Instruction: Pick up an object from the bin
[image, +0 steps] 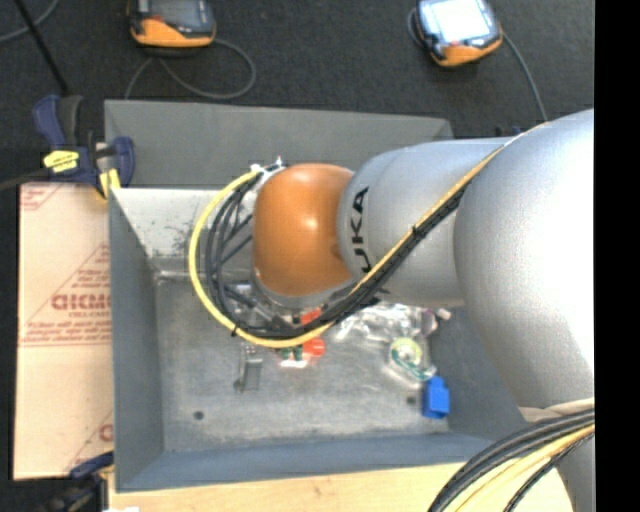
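My gripper (247, 371) reaches down under the orange wrist cover to the bin floor, left of the middle. Just to its right lies a small red piece (314, 347) with a white and green bit (291, 357) beside it, both partly hidden under the wrist cables. Nothing shows in the gripper's grasp.
A crumpled clear plastic bag (385, 325) with a pale green ring (406, 352) on it lies right of the middle. A blue block (435, 397) sits near the bin's front right corner. The arm covers the bin's back right part.
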